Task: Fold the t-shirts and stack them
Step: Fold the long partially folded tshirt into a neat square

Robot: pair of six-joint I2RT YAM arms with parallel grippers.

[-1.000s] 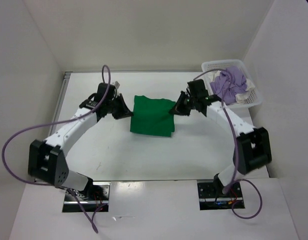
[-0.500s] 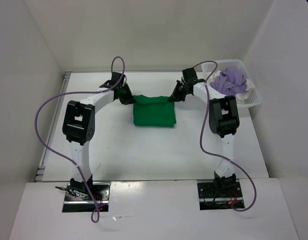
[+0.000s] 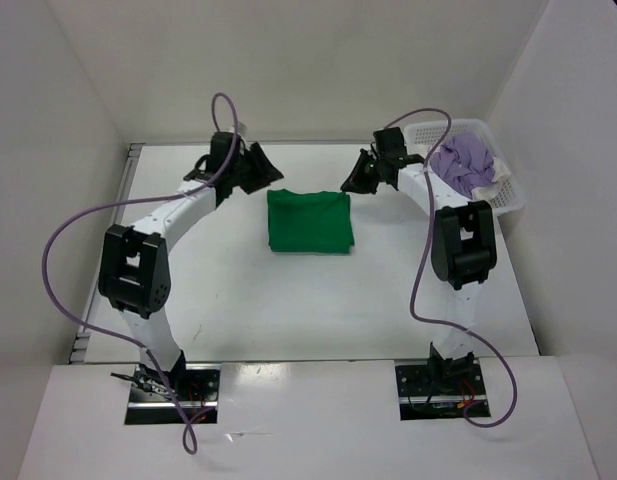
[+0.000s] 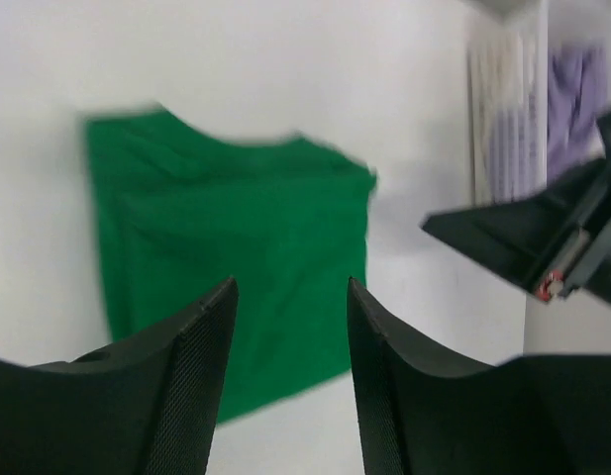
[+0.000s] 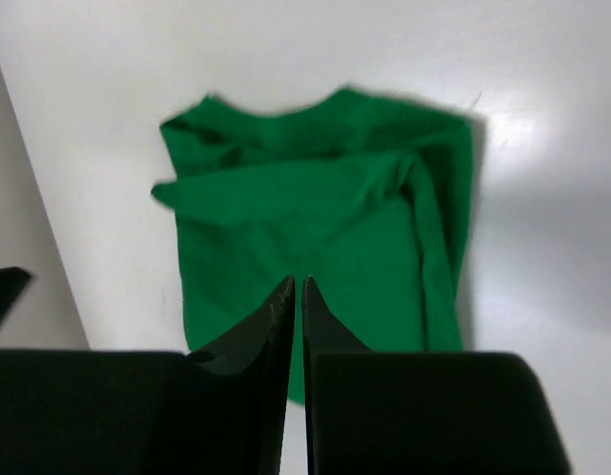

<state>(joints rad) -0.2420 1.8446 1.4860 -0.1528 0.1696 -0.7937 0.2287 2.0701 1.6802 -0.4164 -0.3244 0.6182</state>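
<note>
Three t-shirts: one folded on the table, two heaped in a basket.
The bright green t-shirt (image 3: 308, 222) lay flat mid-table (image 3: 288, 300), folded near-square, neckline toward the far edge. The light purple t-shirt (image 3: 463, 163) sat crumpled in the white mesh basket (image 3: 505, 205), over the white t-shirt (image 3: 494, 180).

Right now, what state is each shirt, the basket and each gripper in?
green t-shirt: folded, flat on the table, free of both grippers.
purple t-shirt: crumpled, unfolded, in the basket.
white t-shirt: crumpled in the basket, peeking out beside the purple one.
basket: upright at the table's far right corner, holding two shirts.
left gripper: open, empty.
right gripper: jaws only a slit apart, empty.
</note>
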